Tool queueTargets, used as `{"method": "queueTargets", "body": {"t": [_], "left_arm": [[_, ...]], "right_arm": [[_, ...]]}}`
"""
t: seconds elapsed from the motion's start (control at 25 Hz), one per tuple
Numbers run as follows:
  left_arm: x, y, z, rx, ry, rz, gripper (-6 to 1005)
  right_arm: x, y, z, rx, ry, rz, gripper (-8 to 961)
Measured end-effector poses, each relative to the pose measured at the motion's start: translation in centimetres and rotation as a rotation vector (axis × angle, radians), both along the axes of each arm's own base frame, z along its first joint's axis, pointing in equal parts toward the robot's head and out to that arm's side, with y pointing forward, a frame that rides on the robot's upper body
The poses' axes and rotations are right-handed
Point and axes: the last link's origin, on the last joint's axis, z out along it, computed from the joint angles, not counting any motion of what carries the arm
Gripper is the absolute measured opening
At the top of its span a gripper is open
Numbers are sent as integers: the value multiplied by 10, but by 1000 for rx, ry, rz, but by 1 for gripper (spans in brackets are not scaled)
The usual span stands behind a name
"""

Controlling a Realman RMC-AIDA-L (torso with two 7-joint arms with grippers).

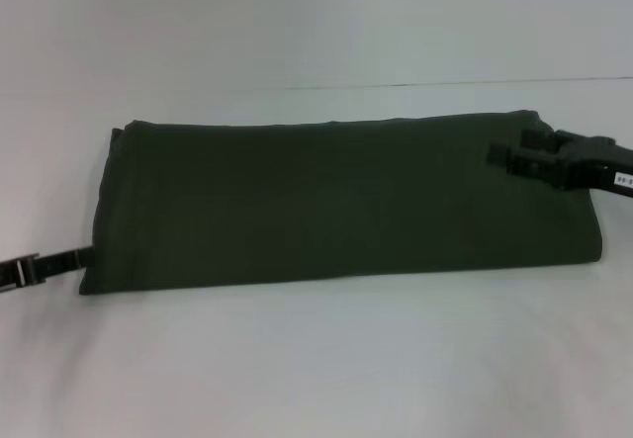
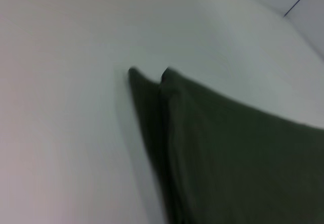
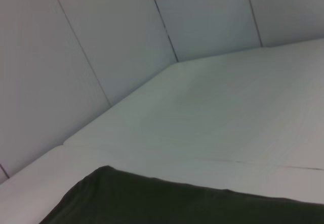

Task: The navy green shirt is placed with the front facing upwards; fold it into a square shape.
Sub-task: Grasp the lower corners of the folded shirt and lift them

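While navy green shirt [image 1: 346,201] lies as long left-right band, right gripper [image 1: 521,155] over far-right corner, left gripper [image 1: 25,270] at near-left; grip unclear on both.

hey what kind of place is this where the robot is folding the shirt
Probably a lab or test bench rather than a home: a bare white table, plain pale panelled walls with seams behind it, and only the navy green shirt on it, folded into a long strip, a gripper at each end.
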Motion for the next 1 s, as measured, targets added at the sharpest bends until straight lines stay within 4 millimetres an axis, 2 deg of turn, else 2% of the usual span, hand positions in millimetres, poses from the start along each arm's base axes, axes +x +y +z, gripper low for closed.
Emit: {"method": "queueTargets", "body": {"t": [0.44,1.0], "left_arm": [[-2,1,-2,-29,24,30,704],[5,8,-11,-45,12,17,703]], "right_arm": [[0,-1,-7,-21,-3,-3,792],[1,-4,-9,-25,2,-9,781]]}}
